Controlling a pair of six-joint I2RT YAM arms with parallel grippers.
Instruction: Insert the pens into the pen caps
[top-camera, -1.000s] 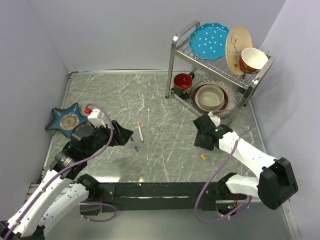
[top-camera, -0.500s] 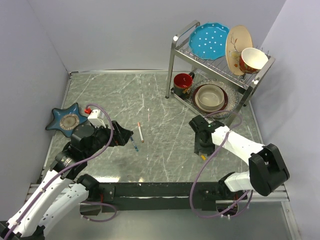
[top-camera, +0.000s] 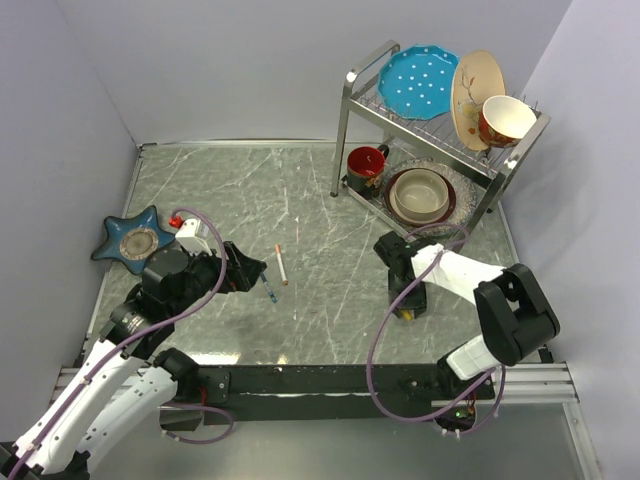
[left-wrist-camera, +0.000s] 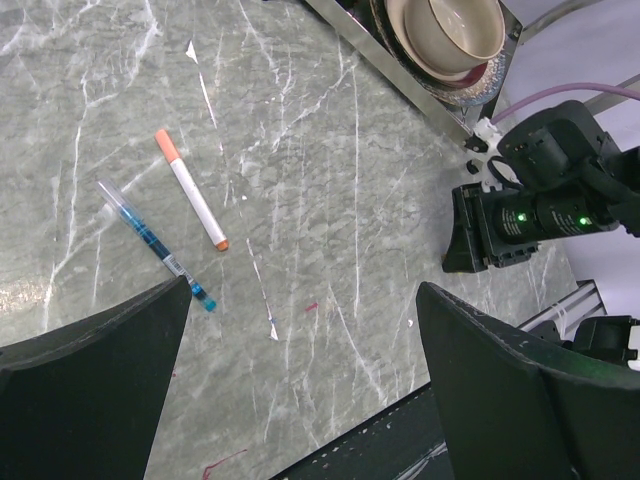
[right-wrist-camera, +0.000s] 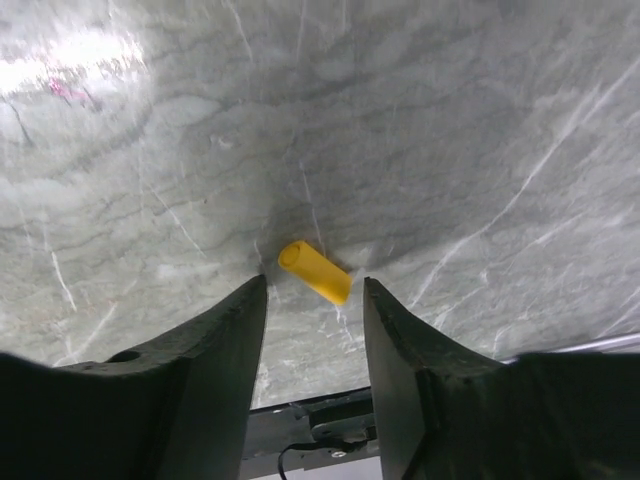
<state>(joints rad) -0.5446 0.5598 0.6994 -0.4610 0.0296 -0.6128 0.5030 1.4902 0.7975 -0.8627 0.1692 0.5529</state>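
**Right arm lines up on yellow cap as pens wait across the table**

The right gripper (right-wrist-camera: 314, 300) points almost straight down at the grey marble-patterned table (top-camera: 330, 200), its fingers parted and empty, with the yellow cap (right-wrist-camera: 315, 271) lying on its side just ahead of the gap between them. Neither finger touches the cap. The straddling pose suggests the arm is setting up to close across the cap's short body, and the cap's tilt across the gap may call for a small correction first.

Well apart, on the left half of the table, a white pen (left-wrist-camera: 190, 188) with orange ends and a blue pen (left-wrist-camera: 155, 245) lie side by side but not touching, both flat on the surface. The left gripper (left-wrist-camera: 300, 300) hovers near them with its fingers spread wide and nothing between them, apparently placed to take a pen once a cap is in hand.

A dish rack (top-camera: 440, 130) stacked with plates and bowls stands at the far right corner, clear of the work. No pen has yet met a cap; the task looks barely begun.
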